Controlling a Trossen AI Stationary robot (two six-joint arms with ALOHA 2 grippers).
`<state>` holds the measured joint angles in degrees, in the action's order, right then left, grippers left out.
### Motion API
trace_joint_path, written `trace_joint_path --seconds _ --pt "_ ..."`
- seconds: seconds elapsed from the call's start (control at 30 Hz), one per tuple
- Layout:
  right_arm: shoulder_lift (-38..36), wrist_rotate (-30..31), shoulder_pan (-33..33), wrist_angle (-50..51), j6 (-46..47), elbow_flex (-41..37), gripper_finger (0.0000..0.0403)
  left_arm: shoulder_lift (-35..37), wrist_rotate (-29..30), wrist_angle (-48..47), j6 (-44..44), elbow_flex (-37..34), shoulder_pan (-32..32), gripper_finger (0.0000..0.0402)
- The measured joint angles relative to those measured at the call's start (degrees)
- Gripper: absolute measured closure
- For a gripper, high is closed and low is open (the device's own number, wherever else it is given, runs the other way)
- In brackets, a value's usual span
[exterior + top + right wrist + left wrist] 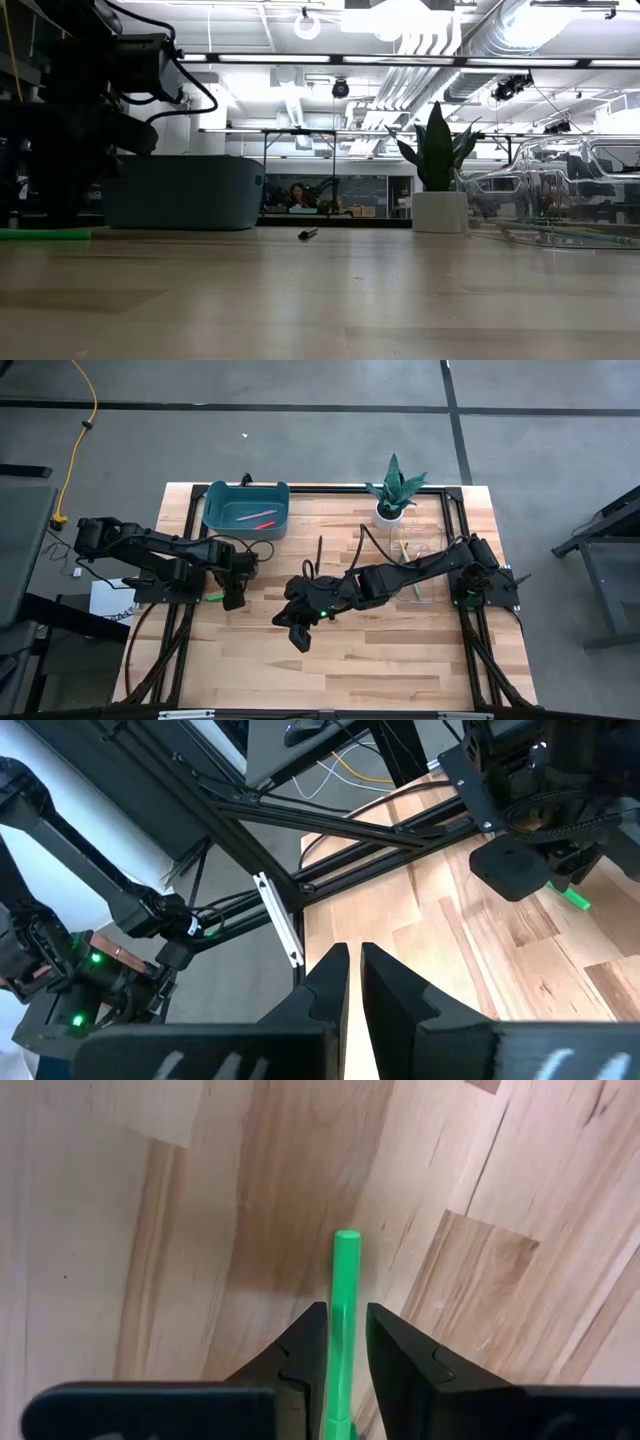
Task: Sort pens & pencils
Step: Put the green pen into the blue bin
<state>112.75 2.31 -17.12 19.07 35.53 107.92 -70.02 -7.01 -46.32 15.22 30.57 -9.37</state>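
The bright green pen [345, 1280] lies flat on the wood near the table's left edge, also in the low view [40, 234]. My left gripper [347, 1325] stands over it, part open, not yet closed on it [232, 598]. A pale pink pen [250, 515] and a red-orange pen [264, 525] lie in the teal bin [215, 510]. The black pen [320, 548] lies on the table's middle, seen end-on in the low view [308, 234]. My right gripper [355, 970] hovers shut and holding nothing near the table's middle [298, 635]. Slim sticks [416, 586] lie in the clear tray [432, 550]. My left gripper has the green pen's shaft [344, 1312] between its two part-open fingers, coming from above and pointing down, the fingers across the pen. One end [347, 1238] sticks out past the fingertips. The pen lies level on the table [40, 234].
A potted plant [392, 490] stands at the far edge beside the clear tray. Black frame rails [180, 650] run along the table's left and right sides. My right arm [410, 570] stretches from the right side across the middle. Bare wood lies along the near edge.
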Motion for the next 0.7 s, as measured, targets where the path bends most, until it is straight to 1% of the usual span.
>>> trace_joint_path --seconds 0.7 --pt "0.0 0.0 0.2 0.0 -0.2 0.0 0.0381 0.0 0.8 -0.3 -1.7 0.0 0.0 0.0341"
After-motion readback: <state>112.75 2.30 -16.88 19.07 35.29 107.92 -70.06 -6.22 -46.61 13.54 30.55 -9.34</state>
